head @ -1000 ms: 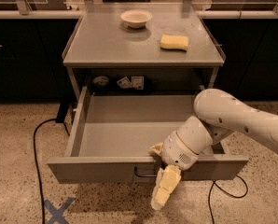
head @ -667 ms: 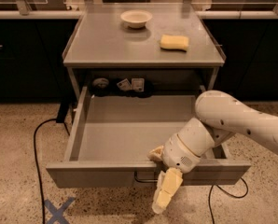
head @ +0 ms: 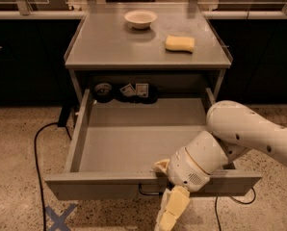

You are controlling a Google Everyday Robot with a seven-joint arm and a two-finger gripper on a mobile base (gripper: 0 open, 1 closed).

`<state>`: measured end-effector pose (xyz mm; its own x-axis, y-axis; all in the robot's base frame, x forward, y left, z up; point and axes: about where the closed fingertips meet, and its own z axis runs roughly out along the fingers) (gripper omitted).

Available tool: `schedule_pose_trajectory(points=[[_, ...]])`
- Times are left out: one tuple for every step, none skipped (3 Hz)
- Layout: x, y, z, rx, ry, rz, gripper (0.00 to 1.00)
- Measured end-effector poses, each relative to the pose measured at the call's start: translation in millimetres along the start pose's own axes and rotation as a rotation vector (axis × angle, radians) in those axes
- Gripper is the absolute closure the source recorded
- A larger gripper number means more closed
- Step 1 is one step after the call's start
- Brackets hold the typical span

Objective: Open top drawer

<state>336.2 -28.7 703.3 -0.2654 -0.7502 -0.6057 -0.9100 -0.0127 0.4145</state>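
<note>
**Camera view.** The top drawer [head: 134,146] is standing drawn well out of the desk [head: 105,47], and its plain grey inside is showing with a few dark items at the back. The gripper [head: 171,207] is hanging at the drawer's front panel, with the small dark handle [head: 148,192] just beside it. The gripper is spread, not pressed together or pinching the handle. Beyond the gripper, on the desk top, a bowl [head: 140,18] and a yellow sponge [head: 179,43] are resting well apart from it. A dark cable [head: 37,148] is trailing on the floor, off to one side of the gripper.

**Procedure note (judgement).** The opening appears to be nearly complete. Any remaining pull should be running straight along the runners, level and without sideways load. The pull should be slowing toward the end of travel, so the drawer is not striking its stop. The release should be leaving the handle cleanly, without nudging the panel back.
</note>
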Motion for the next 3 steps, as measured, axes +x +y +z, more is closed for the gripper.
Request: schedule_pose_trajectory(points=[[1.0,4.5,0.8,-0.02,0.001,0.004,0.0],[0.8,6.6,-0.5,-0.03,-0.001,0.01,0.0],[-0.6,8.4,-1.5,-0.041,-0.005,0.013,0.0]])
